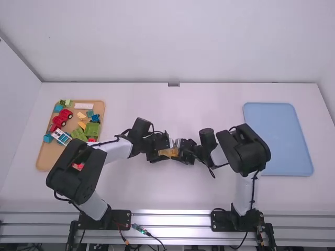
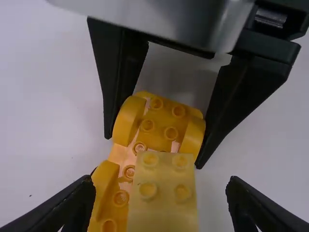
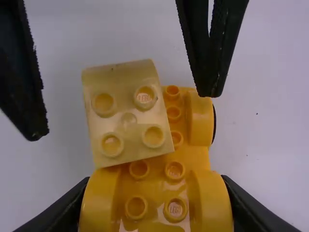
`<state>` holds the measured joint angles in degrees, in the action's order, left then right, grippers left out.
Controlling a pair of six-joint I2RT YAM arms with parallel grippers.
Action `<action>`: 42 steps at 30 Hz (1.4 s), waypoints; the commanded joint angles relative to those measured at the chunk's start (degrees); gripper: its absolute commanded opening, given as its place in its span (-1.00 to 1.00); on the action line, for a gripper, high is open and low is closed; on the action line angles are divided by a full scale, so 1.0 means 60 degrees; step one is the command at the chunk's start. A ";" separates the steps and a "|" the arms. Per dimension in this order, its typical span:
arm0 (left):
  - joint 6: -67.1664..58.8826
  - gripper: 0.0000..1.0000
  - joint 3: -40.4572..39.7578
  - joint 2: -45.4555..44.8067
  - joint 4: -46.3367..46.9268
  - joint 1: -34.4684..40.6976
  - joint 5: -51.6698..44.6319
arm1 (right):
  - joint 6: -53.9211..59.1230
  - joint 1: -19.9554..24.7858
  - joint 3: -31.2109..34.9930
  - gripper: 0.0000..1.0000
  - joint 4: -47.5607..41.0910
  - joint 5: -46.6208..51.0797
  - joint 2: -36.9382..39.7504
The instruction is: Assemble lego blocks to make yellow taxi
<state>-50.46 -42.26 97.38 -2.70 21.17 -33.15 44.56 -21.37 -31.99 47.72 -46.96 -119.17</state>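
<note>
Yellow block (image 3: 127,126) askew over chassis (image 3: 157,170)

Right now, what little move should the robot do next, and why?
I'd gently close the left gripper on the pale block, then try turning it straight. Its fingers stand open on both sides of the block, which looks crooked against the car, while the right gripper holds the car.

The high view looks forward and down from well above the surface (image 1: 183,193); both wrist views look down close up, from opposite ends, sharing the yellow build (image 2: 161,126)
</note>
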 commanded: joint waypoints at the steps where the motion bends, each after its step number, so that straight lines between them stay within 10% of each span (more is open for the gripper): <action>1: 0.0077 0.43 0.0091 0.0164 0.0002 -0.0043 -0.0087 | 0.0546 -0.0011 0.0510 -0.39 -0.0430 0.1628 -0.0528; 42: 0.0259 0.00 -0.0186 0.0517 0.0042 0.0015 -0.0321 | 0.0623 -0.0131 -0.0131 -0.46 -0.1716 0.1621 -0.0528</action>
<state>-49.04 -42.26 100.07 -3.27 21.39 -34.41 45.39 -21.85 -34.28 41.71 -47.72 -118.74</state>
